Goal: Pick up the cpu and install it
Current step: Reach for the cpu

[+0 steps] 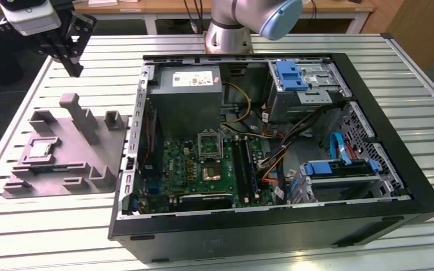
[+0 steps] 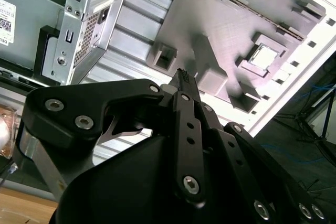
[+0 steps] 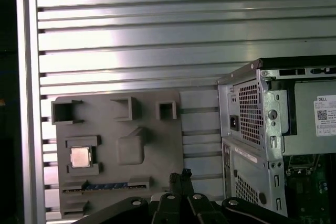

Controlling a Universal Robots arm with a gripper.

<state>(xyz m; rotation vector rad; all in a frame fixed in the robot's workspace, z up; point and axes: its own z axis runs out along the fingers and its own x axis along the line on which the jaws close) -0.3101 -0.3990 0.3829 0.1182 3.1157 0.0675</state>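
The cpu point(image 1: 40, 148) is a small silvery square lying flat in a recess of the grey moulded holder point(image 1: 74, 169), on the slatted table at the exterior view's left. Both wrist views show it too: cpu point(image 3: 80, 157) and cpu point(image 2: 264, 56), seated in the holder point(image 3: 157, 150). My gripper point(image 1: 74, 69) hangs high above the holder's far end, well clear of the chip. Its fingers are shut with nothing between them, as the gripper point(image 3: 181, 176) shows. The dark socket point(image 1: 211, 169) sits on the green board inside the open computer case.
The open black computer case point(image 1: 277, 231) lies on its side to the exterior view's right of the holder, with a power supply point(image 1: 190, 84), cables and blue drive brackets point(image 1: 290, 74) inside. Upright posts point(image 1: 77, 113) rise from the holder. Slatted table point(image 1: 66, 226) surrounds both.
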